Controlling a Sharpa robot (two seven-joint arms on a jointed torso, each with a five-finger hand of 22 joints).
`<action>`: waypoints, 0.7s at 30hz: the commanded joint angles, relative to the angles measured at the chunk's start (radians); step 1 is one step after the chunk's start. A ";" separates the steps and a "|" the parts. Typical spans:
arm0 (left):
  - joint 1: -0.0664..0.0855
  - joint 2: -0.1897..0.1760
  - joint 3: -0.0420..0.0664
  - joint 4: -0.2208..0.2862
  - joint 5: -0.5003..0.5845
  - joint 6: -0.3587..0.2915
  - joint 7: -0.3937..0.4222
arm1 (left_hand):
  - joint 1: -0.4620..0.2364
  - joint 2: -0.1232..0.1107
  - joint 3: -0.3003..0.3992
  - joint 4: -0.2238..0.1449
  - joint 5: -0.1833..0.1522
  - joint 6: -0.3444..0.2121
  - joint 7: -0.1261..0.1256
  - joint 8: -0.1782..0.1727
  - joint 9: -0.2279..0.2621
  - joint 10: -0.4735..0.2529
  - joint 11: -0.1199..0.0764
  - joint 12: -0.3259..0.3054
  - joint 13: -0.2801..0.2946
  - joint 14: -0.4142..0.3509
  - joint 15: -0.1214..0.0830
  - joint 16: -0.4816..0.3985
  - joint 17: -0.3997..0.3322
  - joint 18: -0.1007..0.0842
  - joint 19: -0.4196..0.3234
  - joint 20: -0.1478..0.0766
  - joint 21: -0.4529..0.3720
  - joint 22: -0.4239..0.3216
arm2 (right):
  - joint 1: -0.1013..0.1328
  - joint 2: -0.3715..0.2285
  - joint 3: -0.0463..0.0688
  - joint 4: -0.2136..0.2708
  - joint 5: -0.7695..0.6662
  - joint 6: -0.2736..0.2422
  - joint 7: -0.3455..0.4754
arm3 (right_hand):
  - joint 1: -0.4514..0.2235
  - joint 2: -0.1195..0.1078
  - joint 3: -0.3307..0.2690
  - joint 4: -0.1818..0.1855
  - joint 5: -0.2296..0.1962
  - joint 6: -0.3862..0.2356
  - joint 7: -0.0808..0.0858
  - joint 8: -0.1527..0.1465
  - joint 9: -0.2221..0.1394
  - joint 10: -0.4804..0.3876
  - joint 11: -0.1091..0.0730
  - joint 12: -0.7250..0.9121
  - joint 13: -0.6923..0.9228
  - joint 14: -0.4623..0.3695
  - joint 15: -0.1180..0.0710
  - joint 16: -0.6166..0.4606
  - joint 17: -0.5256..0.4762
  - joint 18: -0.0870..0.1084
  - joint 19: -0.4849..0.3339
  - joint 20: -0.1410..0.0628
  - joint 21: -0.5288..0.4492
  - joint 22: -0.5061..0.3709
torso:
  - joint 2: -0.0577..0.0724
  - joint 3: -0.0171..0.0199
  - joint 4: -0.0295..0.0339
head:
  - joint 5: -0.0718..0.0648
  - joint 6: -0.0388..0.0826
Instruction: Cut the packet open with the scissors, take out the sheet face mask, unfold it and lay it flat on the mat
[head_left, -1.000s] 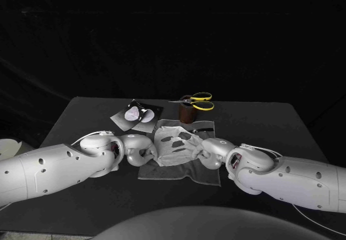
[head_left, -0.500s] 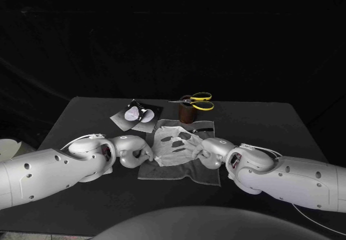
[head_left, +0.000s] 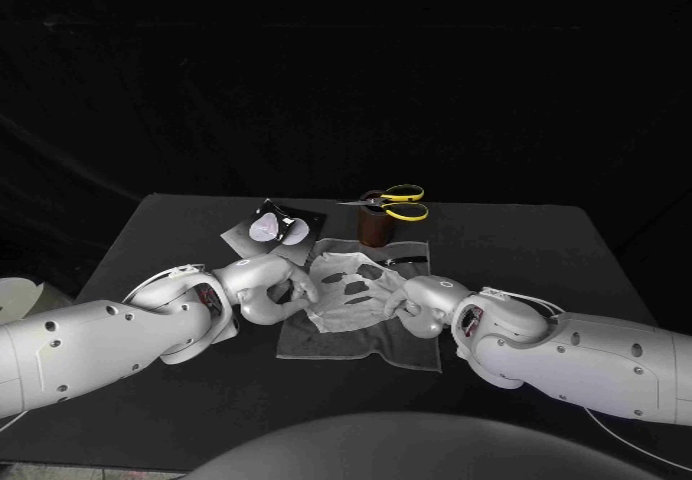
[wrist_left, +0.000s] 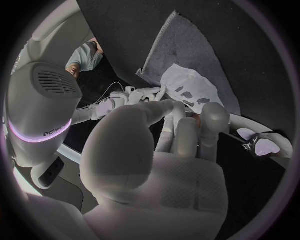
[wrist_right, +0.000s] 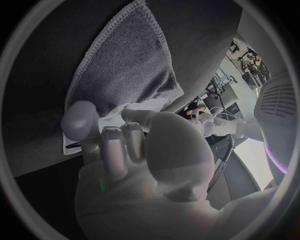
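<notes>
**A:** Where is the sheet face mask (head_left: 351, 285) at this point?

**B:** It is held up above the mat (head_left: 353, 343) in the middle of the table (head_left: 548, 240). It is mostly opened out, with the eye and mouth holes showing, though its near left part looks creased. The cut packet (head_left: 268, 230) lies just beyond the mat to the left. The scissors (head_left: 392, 202) rest on a brown cup (head_left: 375, 232) at the far side (both done with, I'd judge).

**A:** And your hands?

**B:** My right hand (head_left: 414, 303) pinches the mask's near right edge between thumb and fingers. My left hand (head_left: 274, 292) sits at its left edge with the fingers curled in close. I cannot tell whether any sheet is between them.

**A:** So how do you finish this well?

**B:** I'd draw the two edges apart slowly and bring them low over the mat. A thin damp sheet probably clings and tears if tugged. I'd keep all of it inside the mat's border, let go one side at a time, then smooth the creased corner.
</notes>
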 joint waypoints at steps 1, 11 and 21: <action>-0.002 0.021 0.000 -0.018 -0.047 -0.010 -0.052 | 0.002 -0.010 -0.045 0.001 0.001 0.007 -0.005 0.020 0.014 0.017 -0.004 -0.006 -0.007 0.009 -0.002 0.003 0.019 0.004 0.005 0.001 0.010 0.008 | -0.008 -0.001 -0.008 -0.016 0.000 0.055 -0.051 | -0.010 0.001 0.004 0.001 -0.004 0.000 0.007 -0.003 -0.002 0.047 0.002 -0.002 0.153 0.099 -0.004 0.005 0.231 0.007 -0.001 -0.003 0.002 0.122 | 0.001 0.0008 -0.0022 | 0.002 0.000; -0.012 0.084 0.000 -0.081 -0.178 0.089 -0.166 | 0.035 -0.018 -0.128 -0.010 0.002 0.023 -0.026 0.054 0.030 0.084 -0.027 0.097 0.064 0.078 -0.021 0.068 0.150 -0.021 0.078 -0.013 0.117 0.084 | -0.008 0.003 -0.008 -0.016 0.001 0.057 -0.051 | -0.011 0.000 0.004 0.000 -0.004 0.000 0.007 -0.003 -0.002 0.047 0.002 -0.003 0.153 0.099 -0.004 0.005 0.232 0.007 -0.002 -0.003 0.000 0.121 | 0.001 0.0003 -0.0015 | 0.002 0.000; -0.025 0.128 0.000 -0.126 -0.216 0.113 -0.167 | 0.046 -0.028 -0.173 -0.012 0.002 0.031 -0.035 0.051 0.019 0.192 -0.036 0.225 0.270 0.106 -0.029 0.094 0.209 -0.034 0.110 -0.021 0.172 0.124 | -0.008 0.006 -0.008 -0.017 0.002 0.058 -0.053 | -0.012 -0.002 0.003 0.000 -0.004 0.000 0.008 -0.003 -0.002 0.047 0.002 -0.004 0.152 0.099 -0.004 0.004 0.231 0.007 -0.002 -0.003 0.000 0.121 | 0.001 0.0000 -0.0010 | 0.001 0.000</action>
